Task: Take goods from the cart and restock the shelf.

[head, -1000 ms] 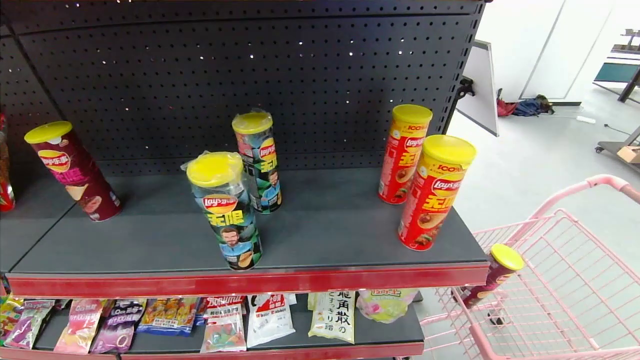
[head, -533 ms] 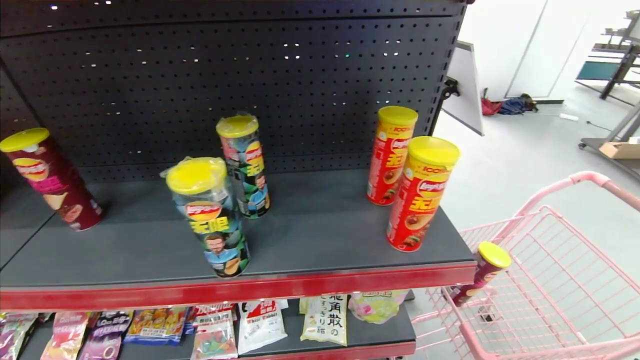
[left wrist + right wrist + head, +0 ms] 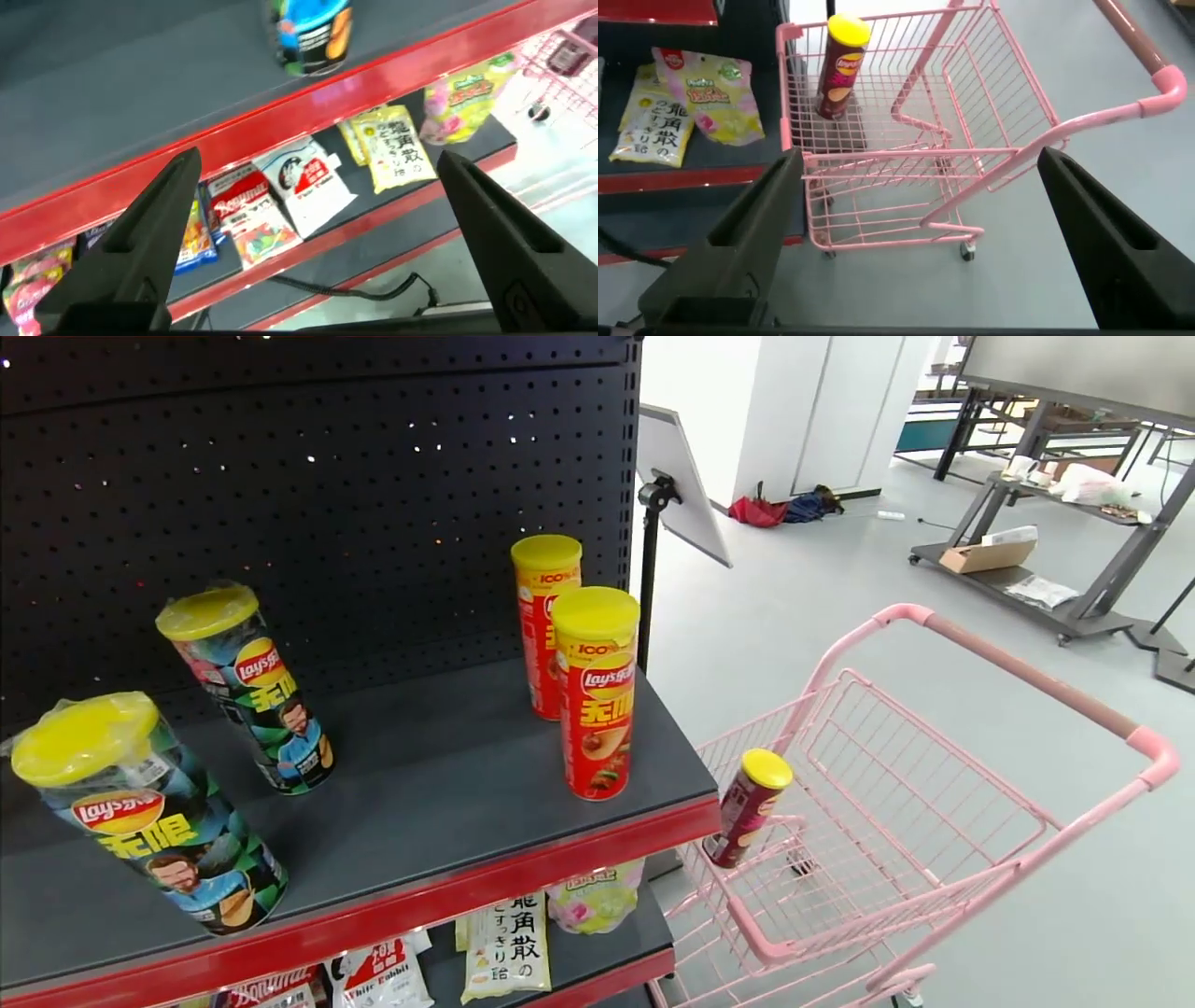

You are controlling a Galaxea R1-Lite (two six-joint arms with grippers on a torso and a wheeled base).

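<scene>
Upper shelf (image 3: 439, 775), dark grey with a red front edge, backed by black pegboard. At its left end stand two blue-green crisp cans with yellow lids: the near one (image 3: 149, 812) close to the front edge, the far one (image 3: 252, 695) back by the pegboard, a short way behind the near one. Both are upright.

Left jaws: released, spread wide, nothing between them. They sit level with the red shelf edge, with the snack packets (image 3: 290, 191) of the lower shelf beyond.

Toward the shelf's right end stand two red crisp cans, upright, one behind the other: the front can (image 3: 596, 695) near the edge, the rear can (image 3: 541, 616) just beside it toward the pegboard. Below them on the lower shelf lie a white packet (image 3: 509, 947) and a green-and-pink packet (image 3: 588, 901).

Pink wire cart (image 3: 1018, 663) stands on the floor just beside the shelf's right end. One maroon can (image 3: 747, 807) with a yellow lid is in it, slightly tilted, in the basket corner nearest the shelf.

Right jaws: released, spread wide, empty, held above the cart, well apart from the maroon can.
</scene>
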